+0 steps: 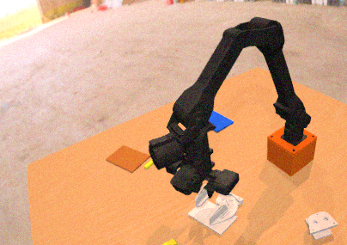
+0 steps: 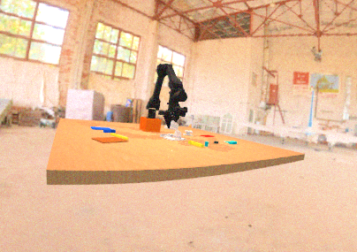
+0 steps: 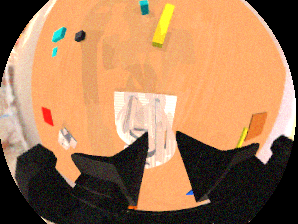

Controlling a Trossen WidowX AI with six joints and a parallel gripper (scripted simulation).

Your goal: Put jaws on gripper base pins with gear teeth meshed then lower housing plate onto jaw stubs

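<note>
My gripper [image 1: 209, 192] [image 3: 162, 134] is shut on a white jaw [image 1: 201, 198] [image 3: 157, 116], held upright over the gripper base. The white gripper base [image 1: 202, 214] [image 3: 170, 102] lies flat on the table, and the other white jaw [image 1: 219, 215] [image 3: 130, 114] lies on it, beside the held one. Whether the held jaw touches a pin or the teeth mesh cannot be told; fingers and jaws hide the pins. The white housing plate [image 1: 322, 220] [image 3: 67, 138] is apart from the base, on the robot base's side of the table.
An orange block [image 1: 291, 156] carries the arm. A brown square [image 1: 128, 158], a blue piece [image 1: 221, 122] and a yellow bar [image 1: 149, 164] lie behind. Another yellow bar [image 3: 163, 27], cyan blocks [image 3: 59, 34] [image 3: 144, 7], a black block [image 3: 80, 36] and a red square [image 3: 47, 116] lie around.
</note>
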